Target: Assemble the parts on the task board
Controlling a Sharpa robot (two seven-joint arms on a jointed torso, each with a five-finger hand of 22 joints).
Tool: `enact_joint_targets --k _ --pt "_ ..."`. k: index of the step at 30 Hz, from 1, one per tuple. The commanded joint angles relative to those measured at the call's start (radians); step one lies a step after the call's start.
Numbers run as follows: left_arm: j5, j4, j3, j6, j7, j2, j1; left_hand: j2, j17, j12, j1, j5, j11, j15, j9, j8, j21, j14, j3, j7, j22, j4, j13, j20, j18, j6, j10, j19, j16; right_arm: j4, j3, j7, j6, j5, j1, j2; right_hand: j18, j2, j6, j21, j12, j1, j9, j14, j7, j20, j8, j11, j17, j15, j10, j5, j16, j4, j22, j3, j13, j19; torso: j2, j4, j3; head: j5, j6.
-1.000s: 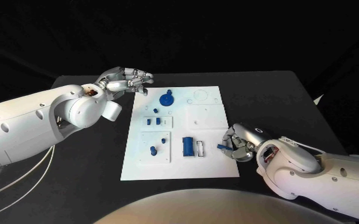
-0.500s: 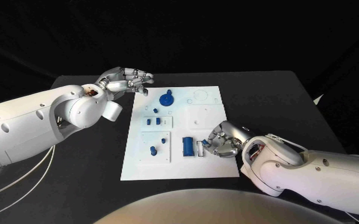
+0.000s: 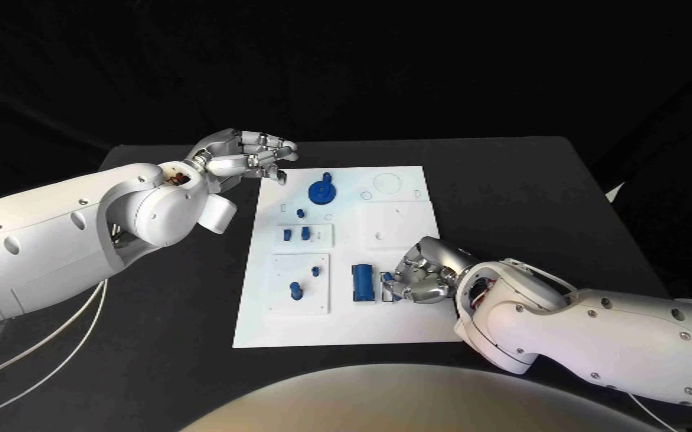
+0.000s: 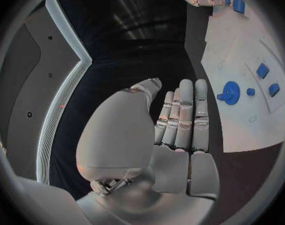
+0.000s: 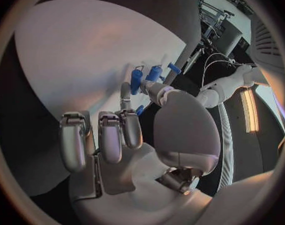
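Note:
The white task board [image 3: 404, 222] lies in the middle of the table. My right hand [image 3: 426, 272] hovers over its near right part and pinches a small blue part [image 3: 391, 275] between thumb and finger; the right wrist view shows that part [image 5: 140, 110] at the fingertips. Just left of it lies a blue cylinder [image 3: 362, 282]. A round blue part [image 3: 322, 190] sits near the board's far edge. My left hand [image 3: 245, 160] floats off the board's far left corner with its fingers [image 4: 183, 115] partly curled and nothing in them.
Several small blue pieces [image 3: 299, 234] sit in white insets on the board's left half, and two more [image 3: 296, 290] lie nearer to me. Black tabletop [image 3: 519, 192] surrounds the board on all sides.
My right hand has carried the small blue part leftward from the board's right edge to just beside the blue cylinder. The left hand has stayed put.

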Motion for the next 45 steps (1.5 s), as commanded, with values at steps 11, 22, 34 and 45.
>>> enact_joint_targets --k 11,22,34,45 --pt "0.006 0.004 0.001 0.015 0.005 -0.001 0.001 -0.001 -0.002 0.003 -0.013 0.002 -0.002 0.005 -0.001 0.005 -0.004 -0.003 0.006 0.001 -0.001 0.001 -0.001 0.003 0.010 -0.005 -0.007 0.008 -0.005 -0.012 0.000 0.000 0.022 0.017 -0.001 0.014 -0.012 -0.002 0.006 0.000 0.008 -0.049 0.001 0.105 0.004 -0.010 0.004 -0.006 0.259 -0.007 0.046 -0.040 0.006 0.011 0.250 -0.018 0.180 0.085 -0.001 -0.0001 0.0000 0.000 0.000" --pt "0.006 0.004 0.001 0.016 0.002 -0.002 0.001 0.000 -0.002 0.004 -0.018 0.003 -0.002 0.006 -0.002 0.006 -0.005 -0.003 0.007 0.001 -0.002 0.001 -0.001 0.003 0.010 -0.006 -0.009 0.008 -0.005 -0.015 0.000 0.003 0.018 0.010 -0.002 0.019 -0.012 0.024 0.016 0.000 0.007 -0.077 -0.001 0.105 0.003 -0.010 0.000 -0.007 0.258 -0.007 0.047 -0.189 0.006 0.104 0.250 -0.213 0.183 0.085 0.000 0.0001 -0.0002 0.001 0.000" --pt "0.006 0.001 0.001 0.016 0.001 -0.001 0.000 0.000 -0.002 0.005 -0.019 0.003 -0.002 0.006 -0.002 0.006 -0.005 -0.003 0.007 0.002 -0.002 0.001 -0.001 0.003 0.010 -0.006 -0.009 0.008 -0.005 -0.007 0.000 0.014 0.023 -0.006 -0.002 0.000 -0.011 0.035 0.014 -0.002 0.002 -0.025 0.001 0.105 0.002 -0.011 -0.002 -0.007 0.258 -0.008 0.045 -0.189 0.006 0.100 0.249 -0.283 0.181 0.084 -0.001 -0.0001 0.0007 0.002 0.000" --pt "0.006 -0.003 0.001 0.016 0.000 -0.002 0.000 0.000 -0.002 0.005 -0.019 0.003 -0.002 0.006 -0.002 0.006 -0.005 -0.003 0.007 0.002 -0.002 0.001 -0.001 0.003 0.010 -0.006 -0.009 0.008 -0.005 0.016 0.000 0.051 0.040 -0.051 -0.003 -0.024 -0.013 0.029 0.018 0.002 0.001 0.019 0.002 0.106 0.003 -0.011 -0.004 -0.006 0.262 -0.007 0.045 -0.192 0.008 0.111 0.251 -0.379 0.182 0.086 -0.002 -0.0023 0.0015 0.007 0.000"
